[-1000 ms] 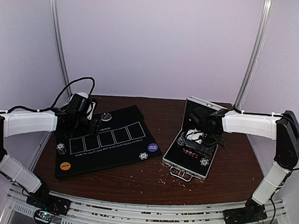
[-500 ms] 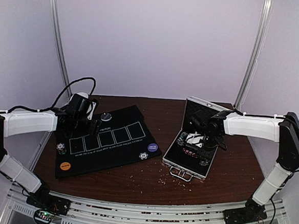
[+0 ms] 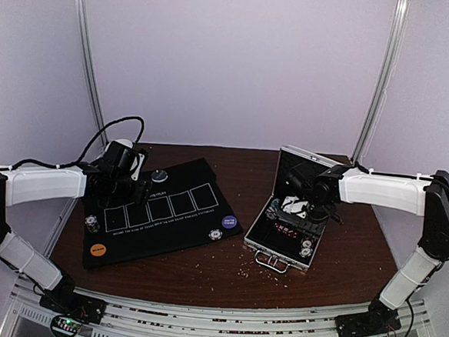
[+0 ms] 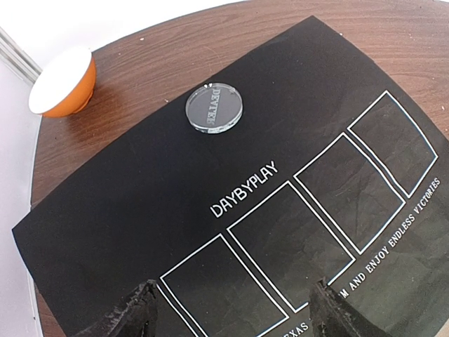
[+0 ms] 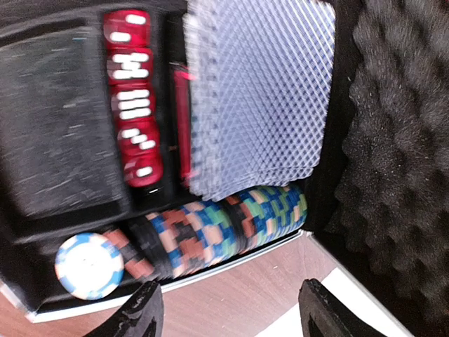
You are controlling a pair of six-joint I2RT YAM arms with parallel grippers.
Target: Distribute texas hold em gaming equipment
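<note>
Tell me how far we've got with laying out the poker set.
Done: the orange disc, purple disc, grey disc and two chip stacks sit on the mat. In hand: nothing; the left hand hovers open over the mat, the right hand open over the cards in the case. Left: the five card boxes are bare.

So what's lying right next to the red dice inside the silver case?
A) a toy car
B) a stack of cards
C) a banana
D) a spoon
B: in the right wrist view a stack of cards with criss-cross backs lies right beside the row of red dice inside the case.
</note>
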